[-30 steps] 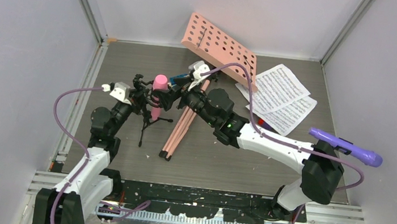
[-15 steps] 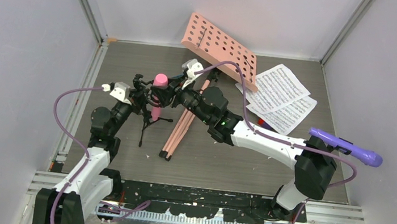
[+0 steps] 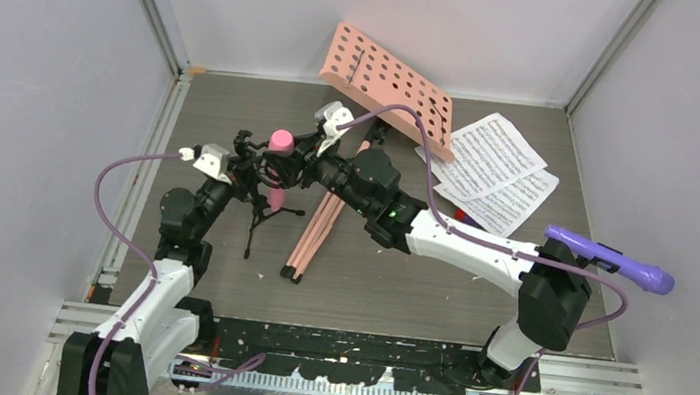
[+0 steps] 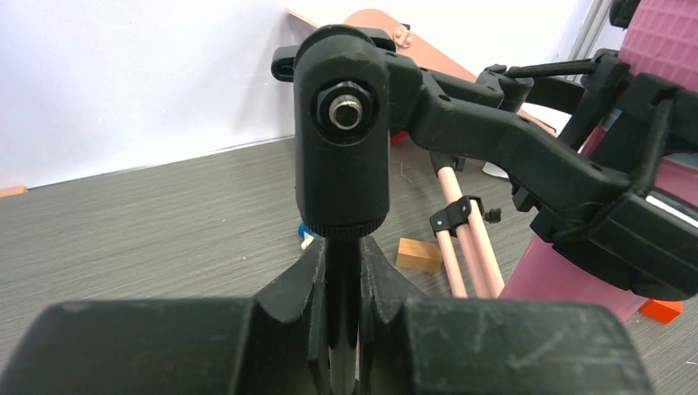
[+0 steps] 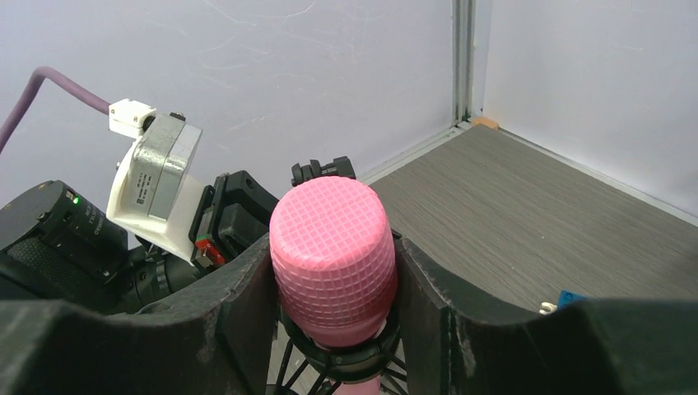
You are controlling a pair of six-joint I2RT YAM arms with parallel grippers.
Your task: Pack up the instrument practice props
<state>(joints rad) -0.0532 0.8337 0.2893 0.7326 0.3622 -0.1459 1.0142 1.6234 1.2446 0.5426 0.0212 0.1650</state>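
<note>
Dark grey wood-grain desk [image 3: 225, 112]. Near far right corner, white sheet-music pages [image 3: 492, 170] lie overlapped. At centre, pink rack legs [image 3: 311, 233] lie flat; black mic mount [image 3: 253, 231] stands just left.

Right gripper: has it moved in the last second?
Yes. The right gripper has shifted left, away from the fixed pink music rack, and its jaws now hug the pink microphone.

Rack legs [image 3: 315, 226] stand right of the pink microphone [image 3: 281, 141]; far-left tabletop [image 3: 226, 107] lies open.
</note>
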